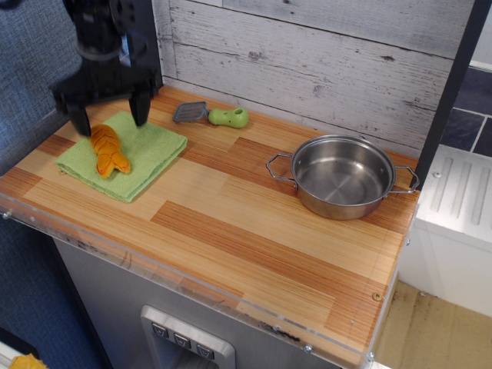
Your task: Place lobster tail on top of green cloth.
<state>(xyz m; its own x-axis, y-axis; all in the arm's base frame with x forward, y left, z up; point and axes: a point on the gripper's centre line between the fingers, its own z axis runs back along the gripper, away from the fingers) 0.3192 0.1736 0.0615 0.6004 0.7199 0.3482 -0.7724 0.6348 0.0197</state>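
Observation:
The orange-yellow lobster tail [108, 150] lies flat on the light green cloth [146, 157] at the left end of the wooden counter. Its forked tail end points toward the front. My black gripper [110, 118] hangs just above the toy's back end, blurred by motion. Its two fingers [141, 108] are spread wide apart and hold nothing.
A grey spatula with a green handle [215, 115] lies behind the cloth by the plank wall. A steel pot [342, 177] with two handles stands at the right. The counter's front edge [192, 273] has a clear plastic lip.

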